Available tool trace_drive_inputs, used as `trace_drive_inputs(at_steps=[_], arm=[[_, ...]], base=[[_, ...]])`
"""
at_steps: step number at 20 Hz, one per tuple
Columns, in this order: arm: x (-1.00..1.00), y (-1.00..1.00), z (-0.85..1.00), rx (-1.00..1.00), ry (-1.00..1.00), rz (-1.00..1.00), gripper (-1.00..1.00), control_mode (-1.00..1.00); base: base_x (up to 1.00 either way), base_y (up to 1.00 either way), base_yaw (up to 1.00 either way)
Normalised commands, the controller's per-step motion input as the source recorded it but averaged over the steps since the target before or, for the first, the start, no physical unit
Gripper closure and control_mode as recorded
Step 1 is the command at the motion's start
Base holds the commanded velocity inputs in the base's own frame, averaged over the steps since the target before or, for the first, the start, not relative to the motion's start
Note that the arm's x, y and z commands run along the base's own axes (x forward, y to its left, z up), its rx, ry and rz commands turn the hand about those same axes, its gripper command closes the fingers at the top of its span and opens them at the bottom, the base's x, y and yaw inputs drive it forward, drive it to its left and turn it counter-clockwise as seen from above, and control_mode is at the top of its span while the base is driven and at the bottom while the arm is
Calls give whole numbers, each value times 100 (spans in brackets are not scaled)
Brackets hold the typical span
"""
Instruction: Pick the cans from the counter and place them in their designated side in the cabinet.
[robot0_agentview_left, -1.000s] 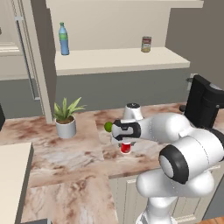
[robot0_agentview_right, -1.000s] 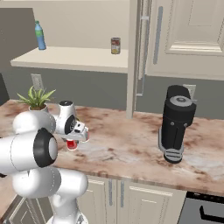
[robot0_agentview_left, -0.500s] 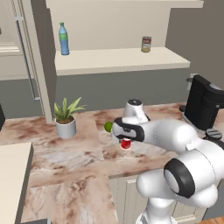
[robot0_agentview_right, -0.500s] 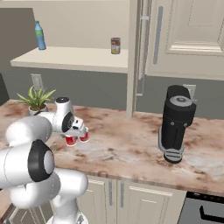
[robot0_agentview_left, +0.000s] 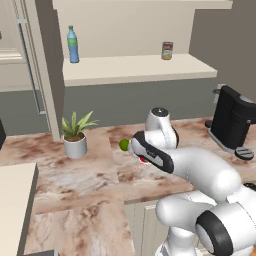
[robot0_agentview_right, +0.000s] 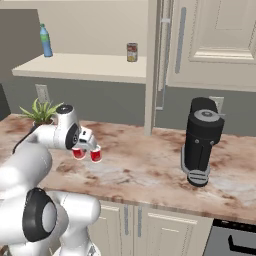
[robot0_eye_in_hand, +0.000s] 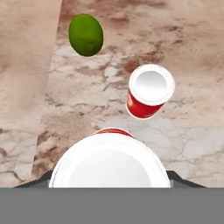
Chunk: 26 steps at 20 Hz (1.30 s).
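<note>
Your gripper (robot0_agentview_right: 82, 148) was clamped on one can (robot0_eye_in_hand: 109, 162), standing upright. The cabinet (robot0_agentview_right: 90, 67) shelf sat up above and behind it.

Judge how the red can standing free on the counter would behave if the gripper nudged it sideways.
The red can looks like a short rigid cylinder, so it would probably slide rather than bend. If knocked over, its round wall would likely let it roll across the flat counter. The smooth stone suggests little grip underneath it.
</note>
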Motion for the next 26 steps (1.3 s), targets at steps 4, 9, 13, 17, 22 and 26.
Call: trace_drive_inputs(at_steps=[4, 9, 13, 17, 22, 26], arm=[[-31, -15, 38, 0, -6, 0, 100, -100], [-41, -19, 41, 0, -4, 0, 100, -100], [-42, -25, 37, 0, -6, 0, 100, -100], [-42, -26, 38, 0, -2, 0, 100, -100], [-36, -19, 44, 0, -2, 0, 100, -100], [-33, -18, 47, 0, 0, 0, 100, -100]], base=[[0, 0, 0], [0, 0, 0], [0, 0, 0], [0, 0, 0], [0, 0, 0], [0, 0, 0]])
